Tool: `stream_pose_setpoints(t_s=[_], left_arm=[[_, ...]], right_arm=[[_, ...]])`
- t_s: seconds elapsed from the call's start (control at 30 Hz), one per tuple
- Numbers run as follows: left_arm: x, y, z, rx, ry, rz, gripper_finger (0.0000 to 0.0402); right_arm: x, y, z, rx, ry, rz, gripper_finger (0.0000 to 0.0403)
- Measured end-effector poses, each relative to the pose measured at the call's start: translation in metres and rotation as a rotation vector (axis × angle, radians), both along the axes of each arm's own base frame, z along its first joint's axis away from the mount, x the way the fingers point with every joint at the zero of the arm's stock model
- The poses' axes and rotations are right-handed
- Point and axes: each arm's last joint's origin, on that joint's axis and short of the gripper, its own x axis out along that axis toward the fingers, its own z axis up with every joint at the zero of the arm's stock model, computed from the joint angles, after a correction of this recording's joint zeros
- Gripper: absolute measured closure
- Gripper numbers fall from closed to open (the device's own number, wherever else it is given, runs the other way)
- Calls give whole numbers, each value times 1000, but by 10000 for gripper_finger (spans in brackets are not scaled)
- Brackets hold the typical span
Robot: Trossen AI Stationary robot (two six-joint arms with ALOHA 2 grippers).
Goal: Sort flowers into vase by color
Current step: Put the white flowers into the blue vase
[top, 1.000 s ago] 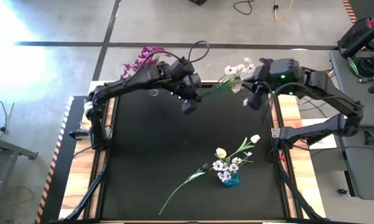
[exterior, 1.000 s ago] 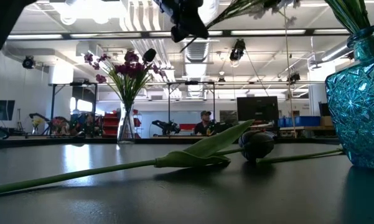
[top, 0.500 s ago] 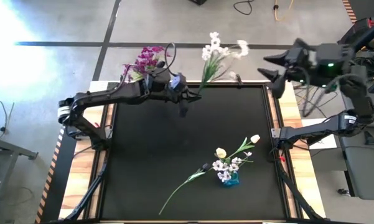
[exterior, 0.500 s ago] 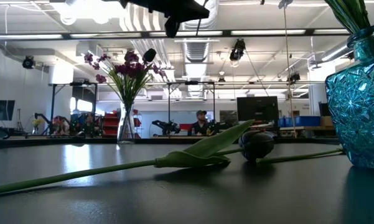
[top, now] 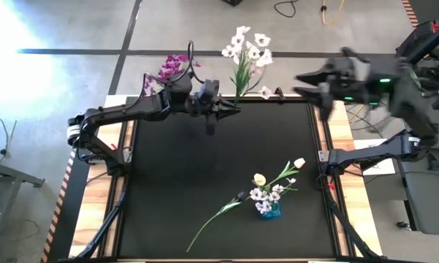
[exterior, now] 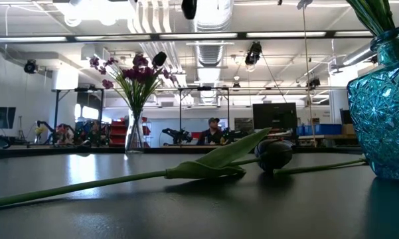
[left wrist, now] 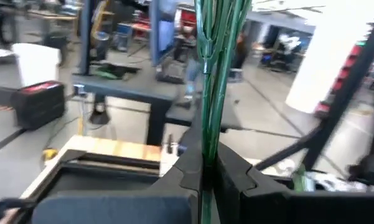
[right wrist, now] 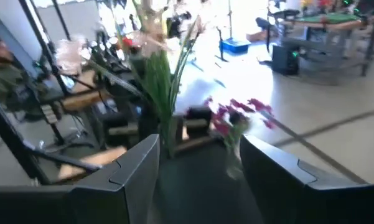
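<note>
My left gripper (top: 232, 111) is over the table's far edge, shut on a spray of white flowers (top: 247, 45) with green stems. My right gripper (top: 307, 82) hovers open at the far right corner with nothing between its fingers (right wrist: 199, 168). The magenta-purple flowers (top: 168, 69) stand in a clear vase (exterior: 134, 131) at the far left. More white flowers and cream tulips (top: 259, 179) stand in a blue vase (top: 272, 210) at the near right. A dark-budded flower (exterior: 273, 154) lies flat on the table beside it, its stem (top: 204, 228) running toward the near edge. My left gripper pinches the bundle of green stems (left wrist: 206, 140) between its two fingers, at the spray's lower part. The fingers reach out level from the table's left and lie across the stems. The spray is lifted clear of the table, its blossoms past the far edge.
The black table (top: 175, 183) has bare room on its left half and middle. Wooden rails (top: 95, 212) run along both sides. Beyond the far edge is open floor; a bench with equipment (top: 424, 44) stands at the right.
My right gripper has let go of the white spray, opened, and risen higher. My left gripper has kept hold and turned, swinging the blossoms from the right gripper's side round toward the far edge, over the floor.
</note>
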Motion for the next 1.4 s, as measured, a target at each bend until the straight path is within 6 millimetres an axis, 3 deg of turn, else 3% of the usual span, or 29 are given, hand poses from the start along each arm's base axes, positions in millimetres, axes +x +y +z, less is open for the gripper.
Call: stream_pose_setpoints(t_s=[0.17, 0.3, 0.57, 0.77, 1.03, 1.27, 1.4], left_arm=[[-1, -1, 8, 33, -35, -42, 401], [-1, 1, 10, 49, -48, -58, 402], [-3, 5, 10, 44, -47, -75, 402], [-3, 5, 10, 39, -45, -78, 401], [-3, 5, 9, 33, -36, -74, 396], [0, 4, 5, 10, -11, -79, 381], [3, 3, -1, -16, 24, -73, 353]], right_arm=[[53, -3, -23, 11, -115, 51, 188], [95, -4, -47, 47, -105, 76, 188], [135, -10, -63, 59, -135, 82, 188], [137, -10, -61, 61, -162, 85, 221], [129, -4, -53, 21, -190, 105, 379], [112, 1, -47, -24, -162, 113, 388], [85, 10, -33, -96, -160, 111, 388]])
